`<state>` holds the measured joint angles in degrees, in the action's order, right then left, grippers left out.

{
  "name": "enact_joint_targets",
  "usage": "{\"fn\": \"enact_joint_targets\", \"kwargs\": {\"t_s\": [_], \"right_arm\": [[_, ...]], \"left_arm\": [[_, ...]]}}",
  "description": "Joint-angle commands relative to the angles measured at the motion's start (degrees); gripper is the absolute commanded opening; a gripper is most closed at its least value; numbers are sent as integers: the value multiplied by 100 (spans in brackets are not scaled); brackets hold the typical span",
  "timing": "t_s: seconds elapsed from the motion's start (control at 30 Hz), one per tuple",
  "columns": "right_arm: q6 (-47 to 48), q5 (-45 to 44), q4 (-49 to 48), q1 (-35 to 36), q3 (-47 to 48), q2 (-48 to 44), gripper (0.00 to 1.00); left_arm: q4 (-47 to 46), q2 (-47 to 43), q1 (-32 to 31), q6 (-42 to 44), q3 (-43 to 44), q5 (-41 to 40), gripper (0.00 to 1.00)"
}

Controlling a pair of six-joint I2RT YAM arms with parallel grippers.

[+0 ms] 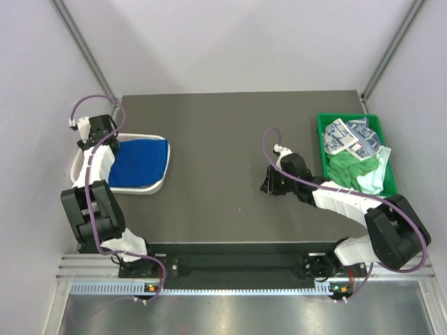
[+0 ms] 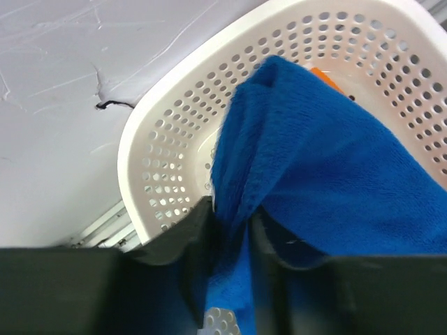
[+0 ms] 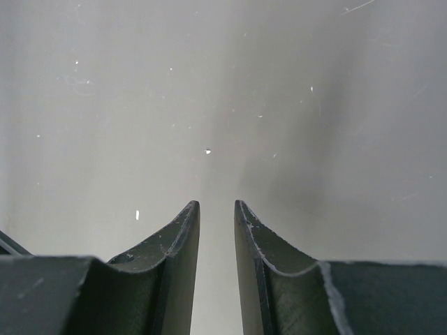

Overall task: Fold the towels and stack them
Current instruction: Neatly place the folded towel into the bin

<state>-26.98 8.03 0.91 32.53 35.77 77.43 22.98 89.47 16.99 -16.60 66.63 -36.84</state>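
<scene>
The royal blue towel (image 1: pixel 140 162) lies in the white mesh basket (image 1: pixel 159 185) at the left. My left gripper (image 1: pixel 112 143) is at the basket's far left end, opening around a fold of the blue towel (image 2: pixel 335 174). An orange bit (image 2: pixel 325 77) peeks from under the blue towel. Printed white towels (image 1: pixel 349 136), a bright green towel (image 1: pixel 348 166) and a pale mint towel (image 1: pixel 374 178) lie heaped in the green tray (image 1: pixel 322 139) at the right. My right gripper (image 1: pixel 271 184) hangs low over bare table left of the tray, its jaws almost together and empty (image 3: pixel 216 206).
The basket's perforated wall (image 2: pixel 167 146) curves close to the left side wall (image 2: pixel 63 105). The dark table (image 1: pixel 223 146) spans between basket and tray. Grey walls enclose the back and sides.
</scene>
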Motion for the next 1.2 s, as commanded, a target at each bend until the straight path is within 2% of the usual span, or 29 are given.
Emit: {"fn": "enact_joint_targets", "kwargs": {"t_s": [0.0,0.1,0.13,0.23,0.4,0.5,0.67,0.83,1.0,1.17], "right_arm": [[114,-56,-108,104,158,-105,27],[123,-65,-108,113,167,-131,27],[132,-65,-108,104,167,-131,27],[132,-74,-108,113,176,-167,27],[141,-153,-108,113,202,-237,27],[132,-223,-108,113,229,-298,27],[123,-399,120,113,299,-377,27],[149,-697,252,122,378,-518,28],[237,-1119,463,78,571,-667,29],[421,-1427,910,-10,861,-782,31]], "left_arm": [[-180,0,120,-431,166,-122,34],[-171,-17,120,-537,219,-148,45],[-145,-35,120,-563,245,-122,52],[-136,-70,111,-669,289,-25,54],[-232,-404,-46,-924,61,353,55],[-311,-632,-441,-1003,-132,379,55],[-479,-1010,-1461,-1274,-598,520,55],[-706,-1037,-1884,-1609,-1090,792,55],[-1023,-555,-1893,-1706,-1424,539,55],[-1173,236,-1866,-1873,-1197,607,55]]}}
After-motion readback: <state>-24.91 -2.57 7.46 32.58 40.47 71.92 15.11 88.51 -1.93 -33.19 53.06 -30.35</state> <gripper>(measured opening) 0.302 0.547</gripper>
